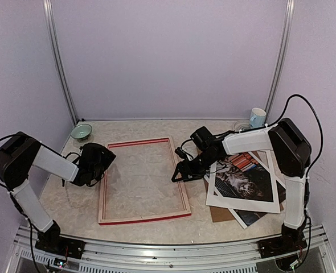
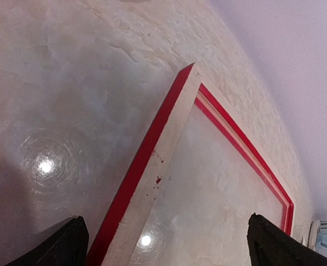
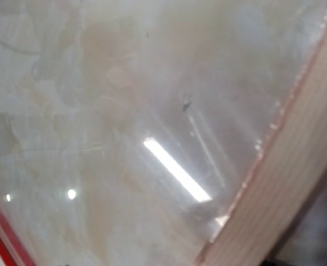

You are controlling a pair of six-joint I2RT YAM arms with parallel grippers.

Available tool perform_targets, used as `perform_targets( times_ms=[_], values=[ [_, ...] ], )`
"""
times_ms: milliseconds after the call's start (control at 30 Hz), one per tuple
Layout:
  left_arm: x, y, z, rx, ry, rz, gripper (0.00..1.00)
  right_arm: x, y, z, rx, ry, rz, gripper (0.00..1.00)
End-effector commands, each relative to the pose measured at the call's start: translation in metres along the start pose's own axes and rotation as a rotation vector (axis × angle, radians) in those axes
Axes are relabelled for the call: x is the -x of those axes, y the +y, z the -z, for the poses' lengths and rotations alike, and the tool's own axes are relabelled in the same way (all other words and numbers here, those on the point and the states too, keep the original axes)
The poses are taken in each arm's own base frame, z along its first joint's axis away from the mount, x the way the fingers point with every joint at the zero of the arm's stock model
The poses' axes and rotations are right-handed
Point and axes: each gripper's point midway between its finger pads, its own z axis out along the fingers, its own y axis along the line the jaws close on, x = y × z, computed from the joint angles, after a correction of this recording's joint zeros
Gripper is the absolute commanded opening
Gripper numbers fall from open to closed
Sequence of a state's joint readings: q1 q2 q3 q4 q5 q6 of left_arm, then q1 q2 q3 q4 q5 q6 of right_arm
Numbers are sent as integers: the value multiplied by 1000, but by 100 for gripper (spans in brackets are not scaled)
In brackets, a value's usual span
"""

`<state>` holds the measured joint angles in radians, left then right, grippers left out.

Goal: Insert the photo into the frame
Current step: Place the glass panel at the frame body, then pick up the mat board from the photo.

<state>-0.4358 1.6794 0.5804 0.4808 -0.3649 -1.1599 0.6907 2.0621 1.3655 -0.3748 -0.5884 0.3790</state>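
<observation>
The frame [image 1: 143, 180] lies flat in the middle of the table, pale wood back up, with red edges. In the left wrist view its left rail [image 2: 152, 172] runs between my wide-open fingers. My left gripper [image 1: 101, 165] [image 2: 166, 244] hovers open over that rail, holding nothing. My right gripper [image 1: 181, 172] sits low over the frame's right rail, with its jaws apart in the top view. Its wrist view shows only glass, pale wood [image 3: 285, 183] and a red edge, with no fingers. The photo [image 1: 246, 183], a tabby cat on books, lies right of the frame under a white mat [image 1: 216, 196].
A brown backing board [image 1: 219, 212] pokes out below the mat. A green bowl [image 1: 81, 131] stands at the back left. A white and blue mug [image 1: 258, 117] stands at the back right corner. Walls close the table on three sides.
</observation>
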Motion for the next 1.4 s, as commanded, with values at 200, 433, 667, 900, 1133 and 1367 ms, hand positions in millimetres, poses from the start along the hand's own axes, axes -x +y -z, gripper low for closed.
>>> perform_targets(
  times_ms=[200,433,667,900,1133,1367],
  values=[
    [13,-25,-19,-37,18,-16,99,15,14,14,-28,-64,33,73],
    [43,-35,9,-44,-64,-47,99,25,-10,80,-110,-197,-41,80],
    [50,-87,46,-197,-59,-136,99,18,-56,164,-234,-358,-132,93],
    [2,-153,67,-378,53,-277,99,-7,-130,231,-340,-514,-326,94],
    [-75,-222,82,-611,232,-403,99,-43,-200,277,-493,-612,-520,94],
    [-158,-252,84,-725,429,-497,99,-77,-231,300,-610,-671,-616,94]
  ],
)
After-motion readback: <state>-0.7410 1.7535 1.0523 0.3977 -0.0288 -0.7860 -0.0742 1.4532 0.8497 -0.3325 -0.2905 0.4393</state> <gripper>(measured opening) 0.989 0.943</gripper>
